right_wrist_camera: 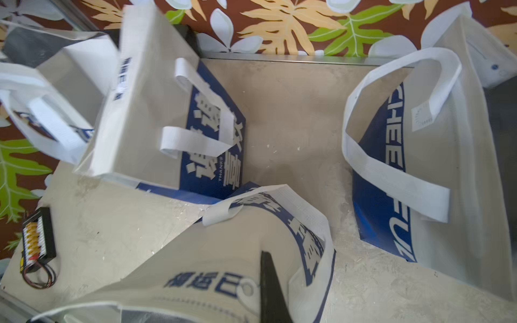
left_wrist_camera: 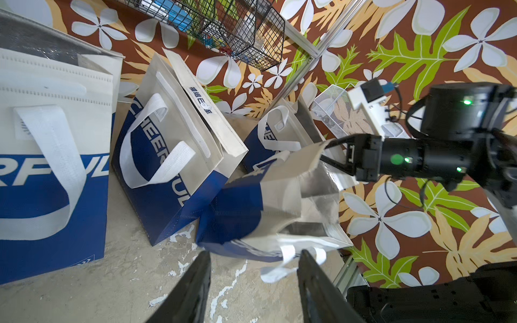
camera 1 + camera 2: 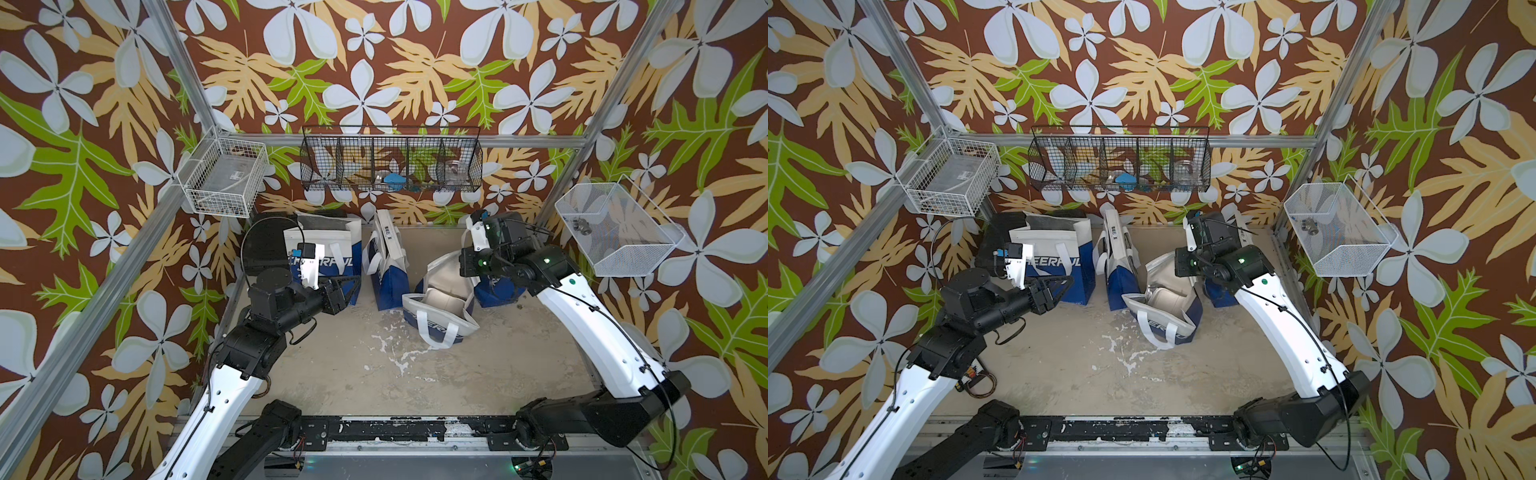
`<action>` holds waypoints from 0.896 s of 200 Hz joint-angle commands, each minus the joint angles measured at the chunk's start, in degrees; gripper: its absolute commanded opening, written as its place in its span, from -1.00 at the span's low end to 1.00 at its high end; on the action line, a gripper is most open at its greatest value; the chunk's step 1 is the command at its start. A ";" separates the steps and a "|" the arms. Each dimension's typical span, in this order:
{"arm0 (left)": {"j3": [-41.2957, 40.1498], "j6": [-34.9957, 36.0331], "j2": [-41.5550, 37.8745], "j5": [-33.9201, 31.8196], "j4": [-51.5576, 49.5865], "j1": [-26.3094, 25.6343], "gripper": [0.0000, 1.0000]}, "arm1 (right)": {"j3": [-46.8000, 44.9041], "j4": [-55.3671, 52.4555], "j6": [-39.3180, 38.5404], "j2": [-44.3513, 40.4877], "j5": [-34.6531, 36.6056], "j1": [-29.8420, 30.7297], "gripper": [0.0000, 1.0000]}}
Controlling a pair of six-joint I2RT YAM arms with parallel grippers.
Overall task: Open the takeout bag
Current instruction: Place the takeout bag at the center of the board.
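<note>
Clockwise from the left wall, a white wire basket, a black partitioned wire basket holding small items, and a white mesh basket hang above the worktop. Three further bags crowd its back edge: a big bag standing open at the left, a slim bag upright in the middle, and a far bag largely hidden behind the right arm. A connector board with coiled wires lies near the left arm. The worktop is grey-beige and scuffed, with white flecks at its centre. The walls carry a brown print of white flowers and green and tan leaves, framed by aluminium rails. The takeout bag sits at mid-worktop, right of the slim bag and touching its base, tipped toward the front. It is white above and blue below, with white strap handles and blue lettering, and a silver lining shows through its partly gaping mouth. The right end effector is clenched on the takeout bag's top flap, holding that corner raised; one finger lies across the flap in the right wrist view. The left end effector is released, jaws apart and empty, in front of the big bag, with the takeout bag's handle just beyond its tips.
</note>
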 commanded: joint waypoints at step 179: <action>1.77 8.34 -5.64 -21.59 -7.97 0.10 0.36 | -4.52 17.80 -10.12 -20.82 7.72 8.96 0.53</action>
